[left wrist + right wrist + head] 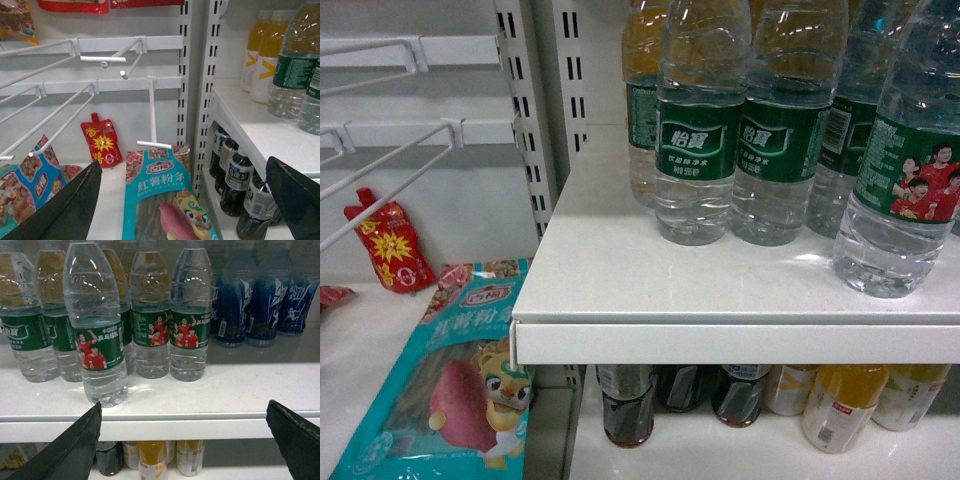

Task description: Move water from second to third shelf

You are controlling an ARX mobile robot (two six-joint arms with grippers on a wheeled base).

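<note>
The water (97, 340) is seen as a clear plastic bottle with ribs on its body and a green wrap label, on which white characters and people in red shirts are printed. It is placed upright near the front edge of a white shelf (650, 290), a little in front of the other bottles with green labels (189, 325), and it is not touched by any gripper. In the head view the same bottle (910, 160) is found at the right side. The right gripper (185, 440) is held wide open below and in front of the shelf edge, and nothing is held between its dark fingers (70, 450). The left gripper (185, 200) is also opened wide and is empty; it is directed toward a teal snack bag (162, 200) and a red pouch (101, 140) under white wire hooks (60, 115). Dark bottles (235, 185) are stored on the lower shelf.
</note>
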